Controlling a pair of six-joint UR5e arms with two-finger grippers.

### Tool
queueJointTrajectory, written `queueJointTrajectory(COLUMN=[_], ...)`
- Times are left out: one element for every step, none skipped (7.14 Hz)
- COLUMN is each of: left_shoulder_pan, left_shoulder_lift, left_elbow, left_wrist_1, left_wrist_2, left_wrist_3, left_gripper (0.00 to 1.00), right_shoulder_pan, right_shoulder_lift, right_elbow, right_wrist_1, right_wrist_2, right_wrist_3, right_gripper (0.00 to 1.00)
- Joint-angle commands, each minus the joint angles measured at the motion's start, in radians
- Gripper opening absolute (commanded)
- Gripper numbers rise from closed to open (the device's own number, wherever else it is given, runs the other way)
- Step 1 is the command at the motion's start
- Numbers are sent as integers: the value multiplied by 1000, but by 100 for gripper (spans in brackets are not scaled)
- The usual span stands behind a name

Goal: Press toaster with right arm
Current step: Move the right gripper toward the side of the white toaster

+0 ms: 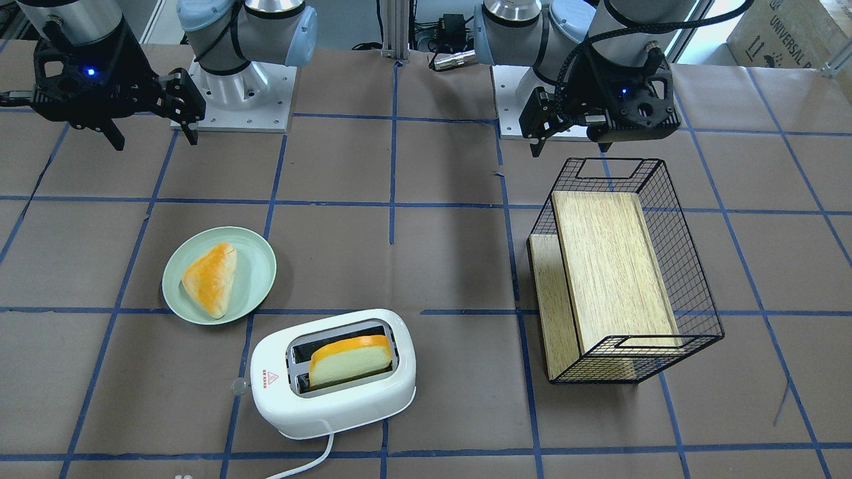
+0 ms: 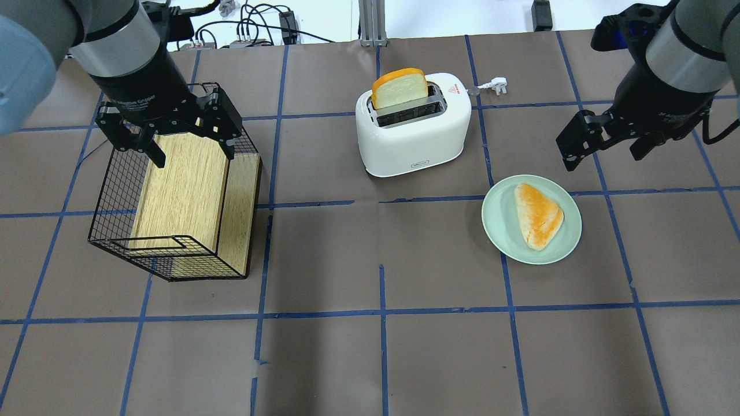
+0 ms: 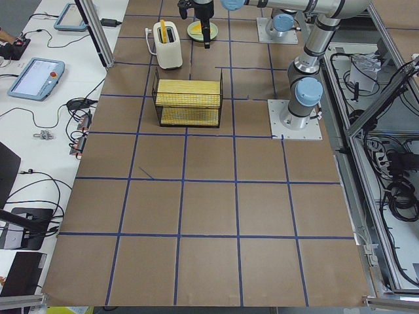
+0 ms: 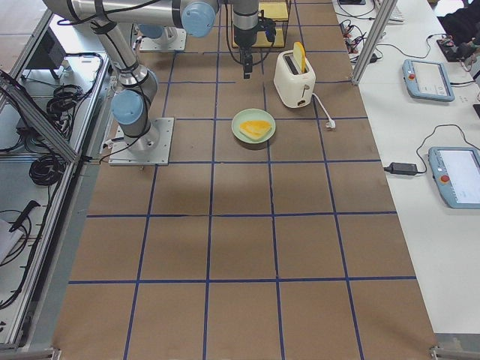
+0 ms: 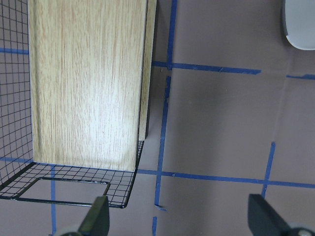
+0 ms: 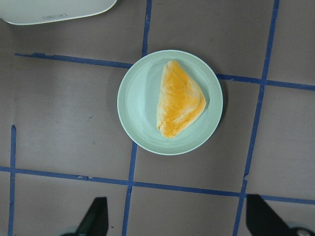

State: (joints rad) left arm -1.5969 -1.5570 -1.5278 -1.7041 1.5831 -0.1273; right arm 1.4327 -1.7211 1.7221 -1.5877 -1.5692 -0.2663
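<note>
The white two-slot toaster (image 2: 413,133) stands at the far middle of the table, with a slice of bread (image 2: 400,86) sticking up from one slot. It also shows in the front view (image 1: 333,392). Its small translucent lever knob (image 1: 236,387) is on the end toward the plate. My right gripper (image 2: 604,156) hangs open and empty in the air, right of the toaster and above the plate. In the right wrist view its fingertips (image 6: 96,219) frame the plate, and the toaster's edge (image 6: 54,10) is at the top left. My left gripper (image 2: 192,155) is open and empty above the wire basket.
A pale green plate (image 2: 497,231) holding a triangular pastry (image 2: 537,215) sits right of the toaster. A black wire basket (image 2: 115,190) with wooden boards inside stands at the left. The toaster's white cord and plug (image 2: 497,85) lie behind it.
</note>
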Motion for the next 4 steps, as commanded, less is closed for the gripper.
queueJointTrajectory(left_shoulder_pan=[0, 0, 0, 0], left_shoulder_lift=[0, 0, 0, 0], left_elbow=[0, 0, 0, 0], left_wrist_1=[1, 0, 1, 1], left_wrist_2=[0, 0, 0, 0], left_wrist_3=[0, 0, 0, 0], left_gripper=[100, 100, 100, 100], right_shoulder_pan=[-2, 0, 0, -2], right_shoulder_lift=[0, 1, 2, 6], right_elbow=[2, 2, 2, -1], right_wrist_1=[-1, -1, 0, -1], right_wrist_2=[0, 0, -2, 8], right_wrist_3=[-1, 5, 6, 7], right_gripper=[100, 100, 100, 100])
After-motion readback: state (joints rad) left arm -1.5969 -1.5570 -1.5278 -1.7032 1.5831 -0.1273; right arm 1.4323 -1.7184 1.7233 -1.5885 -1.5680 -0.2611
